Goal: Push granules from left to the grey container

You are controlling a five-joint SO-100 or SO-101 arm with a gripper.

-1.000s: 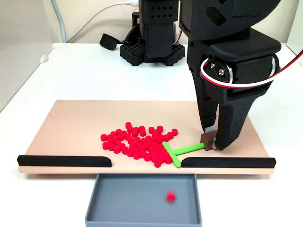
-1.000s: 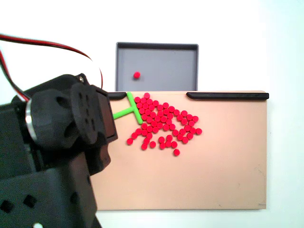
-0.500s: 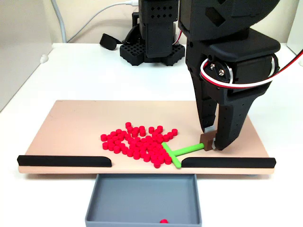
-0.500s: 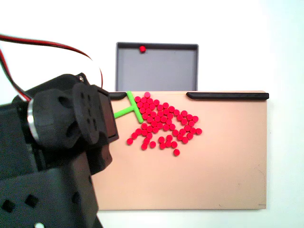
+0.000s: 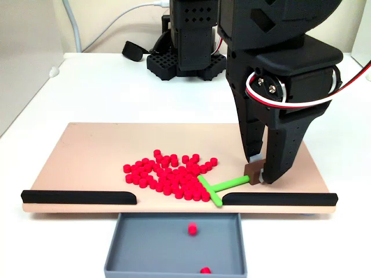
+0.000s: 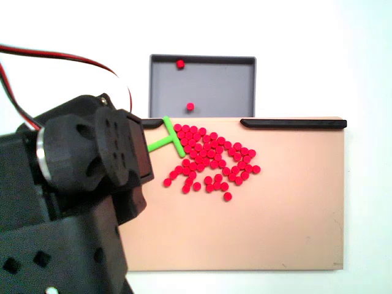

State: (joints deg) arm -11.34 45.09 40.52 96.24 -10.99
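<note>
The gripper [image 5: 262,174] is reaching down onto the beige board [image 5: 87,153] in a fixed view, its two black fingers closing around a small brown block [image 5: 253,170] at the end of the green T-shaped pusher stick [image 5: 223,185]. The stick is running from the fingertips toward the left of that view, and its crossbar is lying against the near edge of the pile of granules [image 5: 168,172]. The pile is spreading on the board farther left of the gripper, beyond the crossbar, at the gap between the two black strips [image 5: 78,197] along the board's front edge.

The grey container [image 5: 124,249] is sitting below that gap, in front of and to the left of the gripper, butting against the board's edge. Two red granules are lying inside it: one near the board's side of the floor, the other at the wall farthest from the board. The floor around them is showing bare grey.

In another fixed view the arm's black body is covering the gripper, with the stick [image 6: 166,141] coming out from beside it. The granules [image 6: 208,158] are lying just past the crossbar, and the container [image 6: 233,86] is lying beyond the board [image 6: 275,214], holding the same two pellets.
</note>
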